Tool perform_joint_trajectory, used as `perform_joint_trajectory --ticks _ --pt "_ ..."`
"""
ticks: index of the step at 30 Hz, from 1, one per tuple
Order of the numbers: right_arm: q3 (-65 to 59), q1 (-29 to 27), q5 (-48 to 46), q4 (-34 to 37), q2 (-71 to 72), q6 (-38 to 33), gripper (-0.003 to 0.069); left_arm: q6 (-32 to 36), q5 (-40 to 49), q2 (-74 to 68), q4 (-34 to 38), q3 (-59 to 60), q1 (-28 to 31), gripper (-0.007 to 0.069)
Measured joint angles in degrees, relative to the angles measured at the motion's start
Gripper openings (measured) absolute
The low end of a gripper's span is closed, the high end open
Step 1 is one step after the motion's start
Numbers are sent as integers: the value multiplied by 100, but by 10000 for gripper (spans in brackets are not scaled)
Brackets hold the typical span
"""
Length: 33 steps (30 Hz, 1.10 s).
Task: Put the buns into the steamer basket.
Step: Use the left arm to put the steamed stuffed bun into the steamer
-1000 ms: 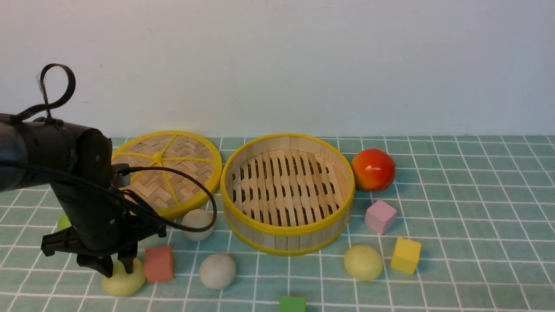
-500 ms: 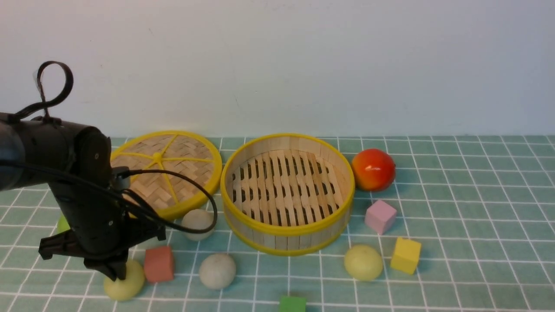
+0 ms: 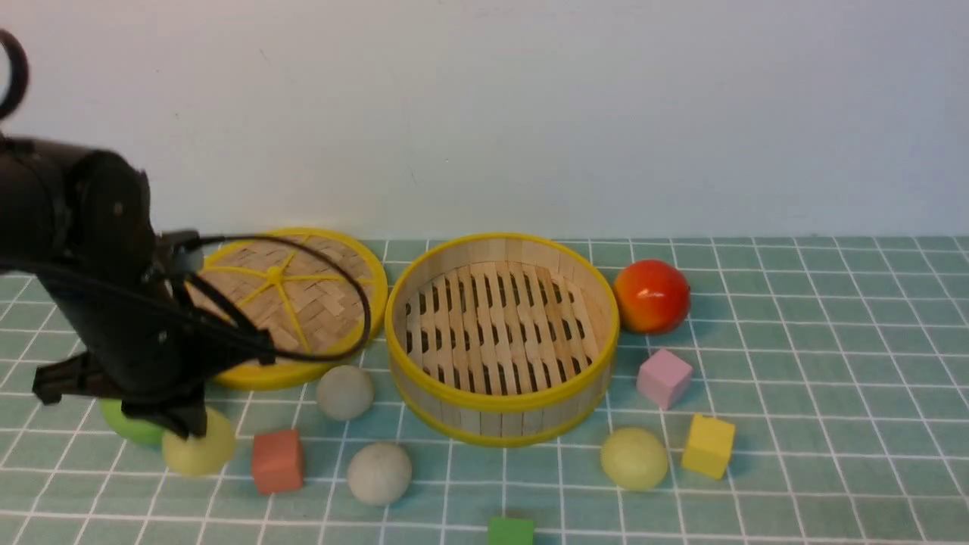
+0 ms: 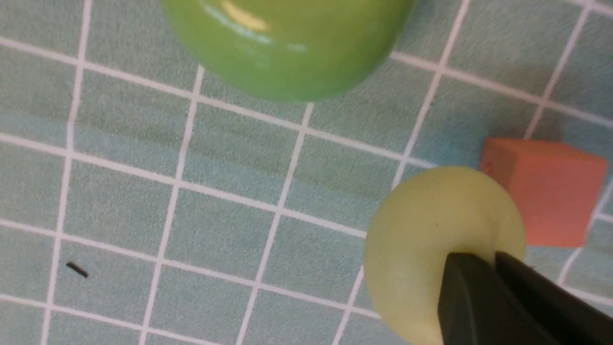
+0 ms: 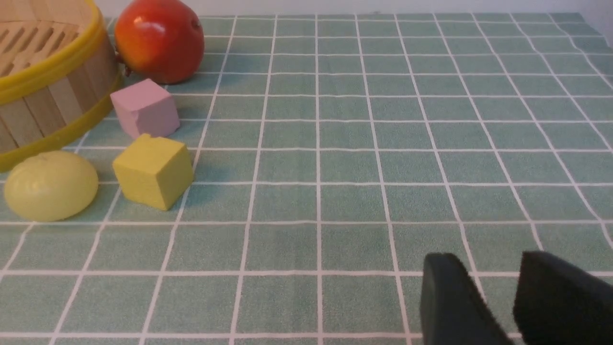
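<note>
Buns are lying in three spots on the green checked cloth (image 3: 795,341), all of them outside the steamer basket (image 3: 503,415), which is standing upright mid-table just beside its woven lid (image 3: 303,303). Your left gripper (image 3: 185,430) is biting into the top of the pinched yellow-green bun (image 3: 206,454) at the near left. In the left wrist view its fingers (image 4: 459,297) are squeezing together and denting the soft skin. That bun is held up clear of the cloth. A glossy green apple (image 3: 129,428) is sitting just behind it on its left, and an orange-red cube (image 3: 277,460) is sitting close on its right. One beige bun (image 3: 344,392) is resting by the lid's front rim, near the basket wall, and the nearer beige bun (image 3: 378,473) is lying closer to you. The second yellow-green bun (image 3: 634,458) is resting at the basket's front right, just beside a yellow cube (image 3: 708,446). Your right gripper (image 5: 495,302) is hovering over the cloth, well apart from that bun, and its fingers are standing apart with only cloth showing between them.
</note>
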<state>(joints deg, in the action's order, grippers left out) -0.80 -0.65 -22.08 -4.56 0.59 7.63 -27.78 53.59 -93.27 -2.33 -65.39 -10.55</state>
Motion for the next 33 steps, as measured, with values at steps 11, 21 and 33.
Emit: perform_joint_trajectory --ticks 11,21,33 --pt "0 0 0 0 0 0 238 433 -44 -869 902 -2178 -987 -13" --pt "0 0 0 0 0 0 238 99 -98 -2811 968 -3986 -1322 1" --pt "0 0 0 0 0 0 238 -210 246 -3144 962 -4149 -1322 248"
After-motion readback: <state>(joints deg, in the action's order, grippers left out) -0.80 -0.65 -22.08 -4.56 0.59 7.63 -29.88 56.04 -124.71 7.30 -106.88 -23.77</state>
